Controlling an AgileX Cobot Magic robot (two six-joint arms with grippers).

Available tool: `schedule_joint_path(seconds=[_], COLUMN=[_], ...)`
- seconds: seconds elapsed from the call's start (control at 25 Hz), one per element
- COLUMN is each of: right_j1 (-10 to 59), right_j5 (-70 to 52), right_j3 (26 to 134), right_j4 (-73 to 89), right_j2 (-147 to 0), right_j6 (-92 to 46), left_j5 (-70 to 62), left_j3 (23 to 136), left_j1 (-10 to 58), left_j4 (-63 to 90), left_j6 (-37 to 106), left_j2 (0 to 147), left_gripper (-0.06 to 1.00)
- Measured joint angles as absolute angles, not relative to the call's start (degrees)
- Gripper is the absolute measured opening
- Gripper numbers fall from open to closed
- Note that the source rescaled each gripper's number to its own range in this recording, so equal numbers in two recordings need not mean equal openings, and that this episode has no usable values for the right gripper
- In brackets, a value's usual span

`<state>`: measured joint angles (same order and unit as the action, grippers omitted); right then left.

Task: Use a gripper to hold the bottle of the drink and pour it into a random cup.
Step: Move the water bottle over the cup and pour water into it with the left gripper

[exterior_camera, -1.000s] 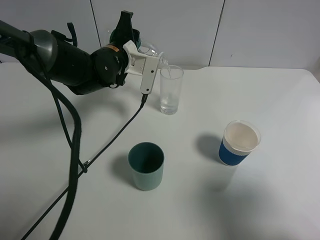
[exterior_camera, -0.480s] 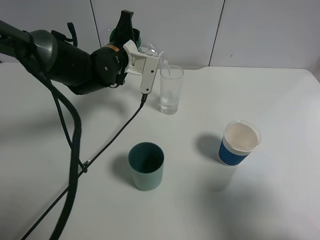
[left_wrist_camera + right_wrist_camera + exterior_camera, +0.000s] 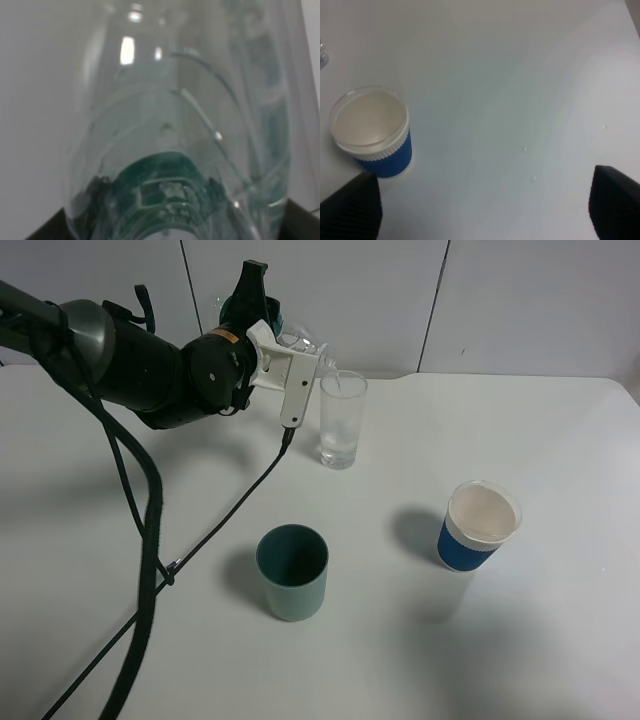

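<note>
My left gripper (image 3: 256, 324) is shut on the bottle of the drink (image 3: 300, 344), held high at the back of the table and tipped over sideways. The bottle's mouth rests just above the rim of the cup (image 3: 340, 425), a tall clear glass with a little liquid at its bottom. Up close in the left wrist view, the clear bottle (image 3: 180, 150) with its green label fills the frame. My right gripper (image 3: 482, 205) is open, with only its dark fingertips (image 3: 350, 207) showing over the table; it does not show in the exterior view.
A short teal-green cup (image 3: 293, 573) stands near the front middle. A blue cup with a white rim (image 3: 478, 527) (image 3: 372, 132) stands to the right. A black cable (image 3: 150, 540) trails from the left arm across the left side of the table.
</note>
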<state>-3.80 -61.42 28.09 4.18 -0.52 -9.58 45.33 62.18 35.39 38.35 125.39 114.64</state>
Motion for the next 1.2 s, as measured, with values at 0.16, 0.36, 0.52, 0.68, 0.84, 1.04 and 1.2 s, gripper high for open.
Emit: schedule_joint_path(seconds=[0.16, 0.36, 0.52, 0.68, 0.84, 1.04, 1.2], right_j1=[-3.80, -3.80, -3.80, -3.80, -3.80, -3.80, -3.80], right_j5=[-61.42, -61.42, -61.42, -61.42, -61.42, -61.42, -61.42], right_j3=[28.09, 28.09, 28.09, 28.09, 28.09, 28.09, 28.09], right_j4=[4.18, 4.18, 4.18, 4.18, 4.18, 4.18, 4.18], right_j2=[-0.52, -0.52, -0.52, -0.52, -0.52, -0.52, -0.52], right_j6=[-9.58, -9.58, -9.58, -9.58, -9.58, -9.58, -9.58], left_j5=[45.33, 45.39, 45.73, 45.73, 45.73, 45.78, 46.22], left_j3=[62.18, 62.18, 62.18, 62.18, 62.18, 62.18, 62.23], left_j1=[35.39, 35.39, 35.39, 35.39, 35.39, 35.39, 35.39], left_j4=[38.33, 38.33, 38.33, 38.33, 38.33, 38.33, 38.33], left_j6=[125.44, 126.00, 126.63, 126.95, 127.21, 127.69, 127.90], left_j2=[114.64, 114.64, 114.64, 114.64, 114.64, 114.64, 114.64], left_gripper=[0.03, 0.03, 0.03, 0.03, 0.03, 0.03, 0.03])
